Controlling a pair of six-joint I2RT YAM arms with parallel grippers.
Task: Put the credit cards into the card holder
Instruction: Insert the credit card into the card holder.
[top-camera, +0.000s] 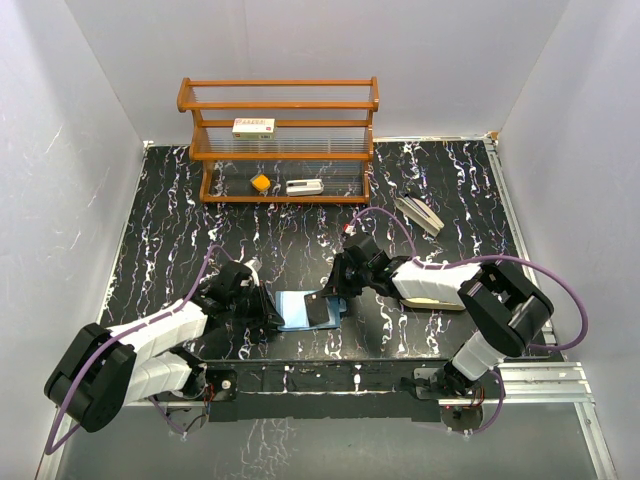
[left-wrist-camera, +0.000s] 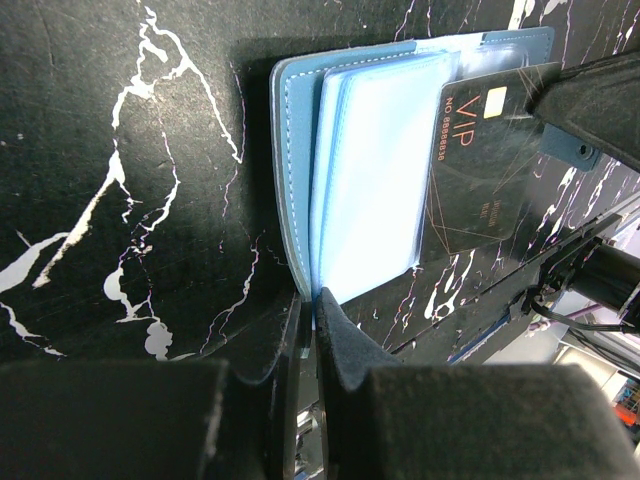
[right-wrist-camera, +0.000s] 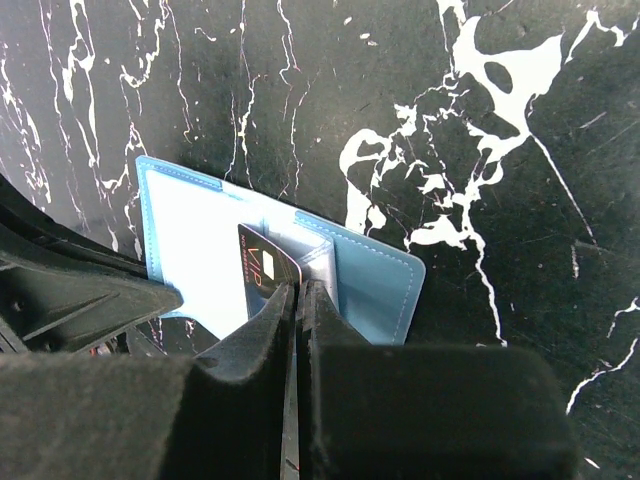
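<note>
The blue card holder (top-camera: 296, 308) lies open on the black marbled table between my two arms. In the left wrist view its pale blue slotted inside (left-wrist-camera: 370, 170) faces up. My left gripper (left-wrist-camera: 315, 300) is shut on the holder's near edge and pins it. My right gripper (right-wrist-camera: 302, 290) is shut on a black VIP credit card (right-wrist-camera: 262, 265). The card's far end lies against the holder's inner pockets (right-wrist-camera: 320, 262). The card also shows in the left wrist view (left-wrist-camera: 480, 160) and in the top view (top-camera: 318, 310). A long, pale striped object lies at the back right.
A wooden rack (top-camera: 278, 100) at the back holds a white box with red marks (top-camera: 253, 127), an orange item (top-camera: 260, 182) and a white object (top-camera: 304, 186). A tan oval tray (top-camera: 440, 300) lies under my right forearm. White walls enclose the table.
</note>
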